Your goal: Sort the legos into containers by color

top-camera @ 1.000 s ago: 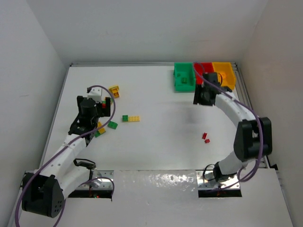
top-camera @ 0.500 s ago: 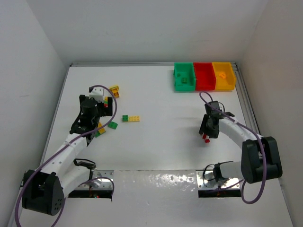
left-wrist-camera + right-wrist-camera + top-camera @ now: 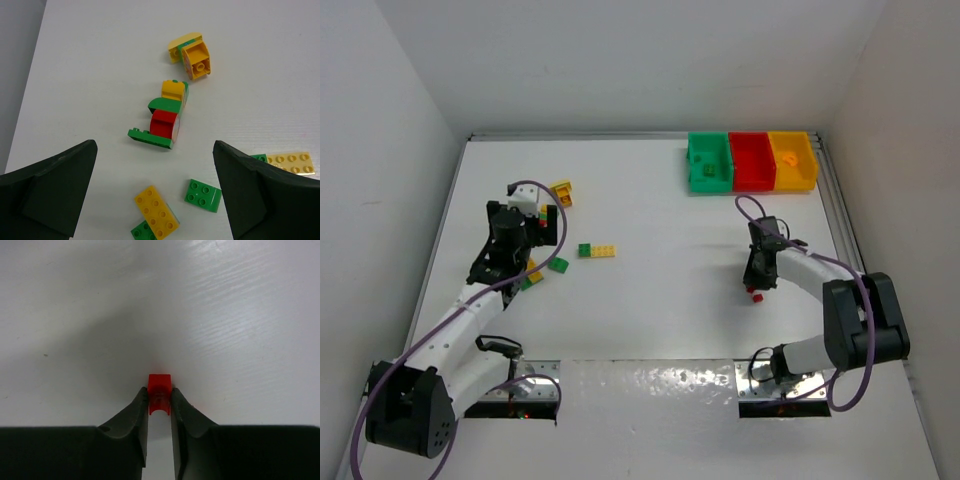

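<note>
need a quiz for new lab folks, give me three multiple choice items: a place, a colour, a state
1. Which bin is in the middle of the row? A green B red C yellow-orange
2. What colour is the brick between the right gripper's fingers? A yellow B green C red
3. The left gripper is: A shut on a brick B open, empty C out of view

1 B: the red bin sits between the green bin and yellow-orange bin.
2 C: the right wrist view shows it red.
3 B: its fingers stand wide apart over loose bricks.
</note>
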